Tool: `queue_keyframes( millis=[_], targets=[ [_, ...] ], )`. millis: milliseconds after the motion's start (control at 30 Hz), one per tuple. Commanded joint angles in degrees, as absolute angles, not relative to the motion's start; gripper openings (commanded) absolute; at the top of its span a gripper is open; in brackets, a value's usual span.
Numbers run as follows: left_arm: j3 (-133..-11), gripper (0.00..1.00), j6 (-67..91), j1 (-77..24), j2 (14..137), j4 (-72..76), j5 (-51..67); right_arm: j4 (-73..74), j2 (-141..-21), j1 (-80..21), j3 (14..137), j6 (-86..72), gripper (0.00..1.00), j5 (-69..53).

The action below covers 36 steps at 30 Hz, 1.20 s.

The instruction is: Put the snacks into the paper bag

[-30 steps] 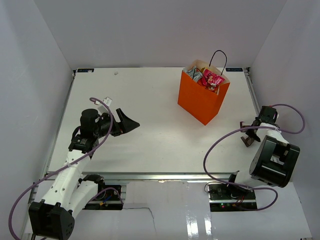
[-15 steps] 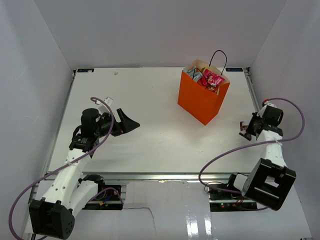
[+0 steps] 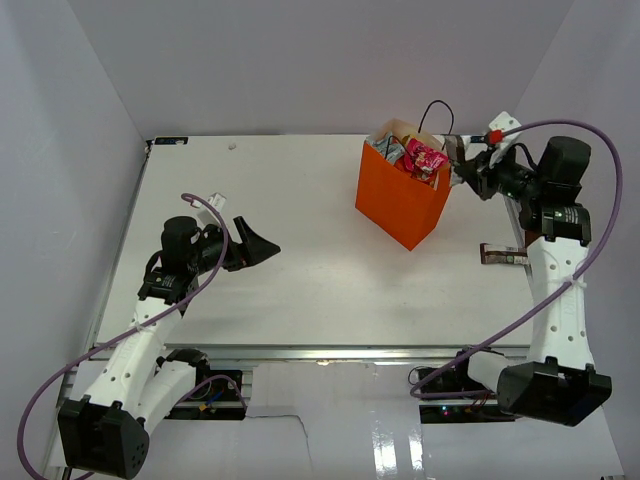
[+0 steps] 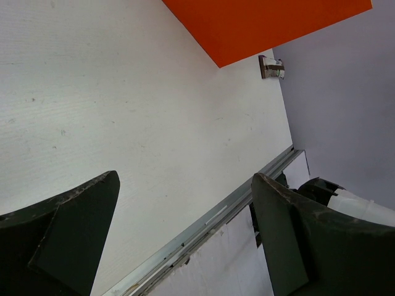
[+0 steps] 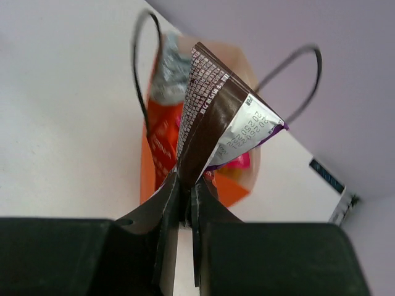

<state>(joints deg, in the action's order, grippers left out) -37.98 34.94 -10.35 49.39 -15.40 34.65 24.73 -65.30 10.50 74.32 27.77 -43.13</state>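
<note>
Right wrist view shows the right gripper (image 5: 185,185) clenched on a brown wrapper (image 5: 216,123), at the bag's (image 3: 400,205) right rim. The bag stands near the table's (image 3: 300,200) far edge. The left gripper (image 3: 268,247) gapes, well apart from it, over the table's left half.

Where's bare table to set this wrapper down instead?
Bare table runs from the open left gripper to the paper bag, and along the far edge left of it. Crowded right of the bag: right gripper holding the brown wrapper, a brown bar lying nearer.

Left gripper (image 4: 185,179) spread wide above white table (image 4: 123,111), orange paper bag (image 4: 265,24) beyond, small brown packet (image 4: 271,66) near its corner
</note>
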Motion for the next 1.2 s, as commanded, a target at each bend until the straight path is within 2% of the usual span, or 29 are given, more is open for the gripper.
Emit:
queue_keyframes(
  millis=[0,267,400,533,567,667,867,1000,1100,1167],
  targets=[
    [-38.1,0.98,33.9,-10.4,48.0,-14.6,35.4,23.5,-67.1,5.6,80.9,34.2,0.08,-44.4],
    [-37.2,0.98,34.1,-10.4,46.8,-14.7,35.2,22.2,-78.4,-1.8,90.0,35.4,0.09,-38.1],
    [-37.4,0.98,33.7,-10.4,46.1,-15.8,34.5,23.0,-83.2,-2.0,92.6,34.8,0.15,-37.0],
    [-37.4,0.98,33.5,-10.5,45.4,-16.3,33.8,25.0,-83.4,-2.4,91.2,35.9,0.31,-37.5],
    [-37.4,0.98,33.5,-10.4,45.4,-16.3,33.8,25.2,-82.9,-2.4,90.6,36.1,0.42,-37.4],
    [-37.1,0.98,33.7,-10.4,45.7,-15.9,33.7,26.4,-81.4,-2.4,90.3,35.8,0.58,-36.6],
    [-38.3,0.98,33.5,-10.4,47.3,-15.3,33.9,26.6,-77.3,0.2,91.6,23.5,0.71,-30.7],
    [-38.3,0.98,33.2,-10.5,47.5,-15.1,33.9,26.6,-74.8,7.8,87.0,11.4,0.72,-24.0],
    [-38.5,0.98,33.1,-10.5,48.4,-15.1,34.4,26.8,-72.5,10.2,79.8,5.6,0.76,-15.0],
    [-39.0,0.98,32.9,-10.4,49.6,-14.9,34.9,27.1,-71.5,11.1,75.9,1.0,0.78,-4.2]
  ],
)
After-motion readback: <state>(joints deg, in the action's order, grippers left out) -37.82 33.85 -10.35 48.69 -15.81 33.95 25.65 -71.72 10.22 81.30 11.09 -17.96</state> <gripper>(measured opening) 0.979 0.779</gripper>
